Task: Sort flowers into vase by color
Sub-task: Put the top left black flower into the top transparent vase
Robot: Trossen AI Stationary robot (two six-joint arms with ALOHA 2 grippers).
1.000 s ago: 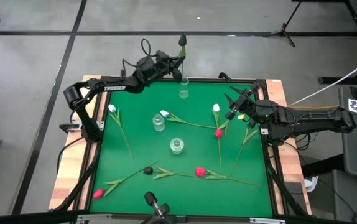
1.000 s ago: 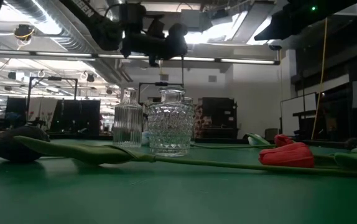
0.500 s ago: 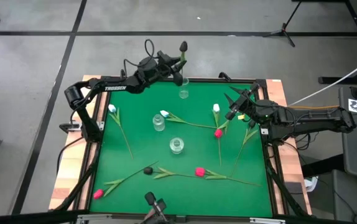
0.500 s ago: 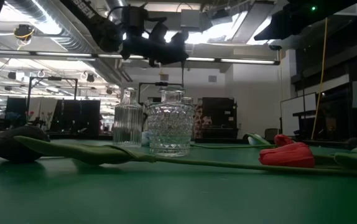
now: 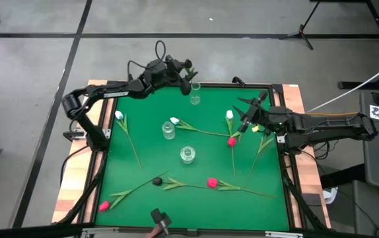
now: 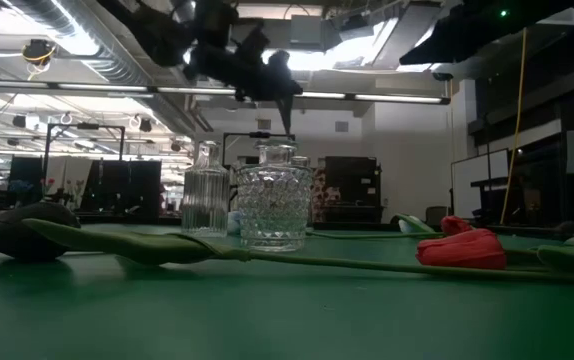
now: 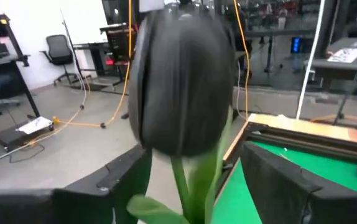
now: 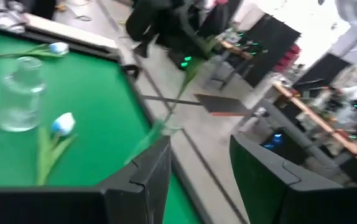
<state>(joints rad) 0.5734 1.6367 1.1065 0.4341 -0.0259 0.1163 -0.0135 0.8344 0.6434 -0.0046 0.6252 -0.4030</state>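
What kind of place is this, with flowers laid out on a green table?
Probably a robotics lab or workshop. The green table stands on a bare concrete floor, exposed ceiling ducts run overhead, and an office chair and loose floor cables sit beyond it.

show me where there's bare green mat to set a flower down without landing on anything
Free: the strip between the white tulip near the left edge and the middle vase, and the near right corner below the pink tulip. Crowded: the right side, where stems cross by the right gripper.
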